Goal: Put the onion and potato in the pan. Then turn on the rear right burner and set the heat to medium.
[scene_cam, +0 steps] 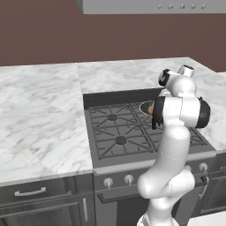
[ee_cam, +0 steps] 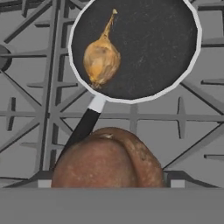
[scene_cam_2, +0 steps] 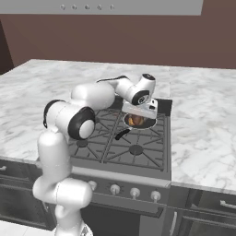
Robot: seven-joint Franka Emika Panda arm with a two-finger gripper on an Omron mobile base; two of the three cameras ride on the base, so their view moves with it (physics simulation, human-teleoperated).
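Observation:
The pan, a dark skillet with a pale rim and a black handle, stands on the rear right grate of the stove; the rear right burner's ring is hidden under it. The golden-tan onion lies inside the pan on its left side, stem pointing up in the hand view. My gripper is shut on the reddish-brown potato, which hangs over the grate just short of the pan's rim, by the handle. In the right base view the gripper hovers right above the pan.
Black grate arms spread around the pan, and another burner shows at the left edge. A row of knobs runs along the stove front. Marble counters flank the stove, with a hood overhead.

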